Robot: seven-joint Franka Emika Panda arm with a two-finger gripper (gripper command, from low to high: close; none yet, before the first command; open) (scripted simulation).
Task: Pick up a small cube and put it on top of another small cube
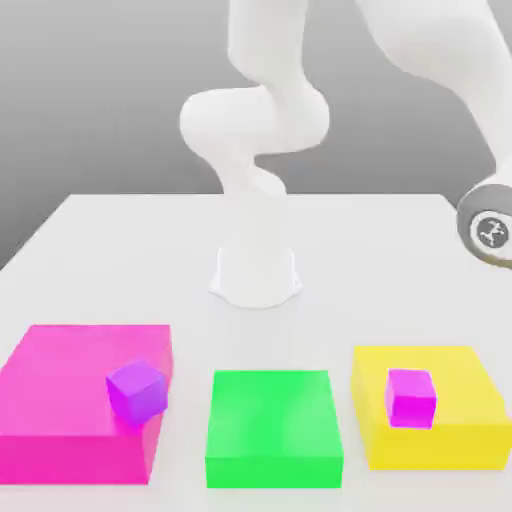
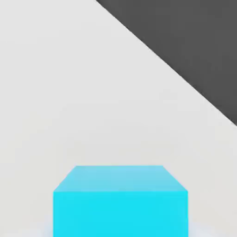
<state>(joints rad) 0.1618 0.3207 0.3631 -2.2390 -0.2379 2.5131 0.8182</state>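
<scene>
White worktop [image 1: 100,240], grey backdrop. Gripper pressed together; can't tell if it's pinching the cyan cube [image 2: 120,201] close under hand cam. Purple cube [image 1: 136,390] on pink pad [image 1: 60,385], magenta cube [image 1: 410,397] on yellow pad [image 1: 455,400]; nothing stacked yet.

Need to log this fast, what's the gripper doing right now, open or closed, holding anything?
Gripper: closed. The hand view looks onto a cyan cube close below the camera, but whether the fingers hold it cannot be told.

I see a pink slab [image 1: 70,400] lower left, a green slab [image 1: 272,425] bottom centre, a yellow slab [image 1: 450,400] lower right, all on the white table [image 1: 120,250].
</scene>
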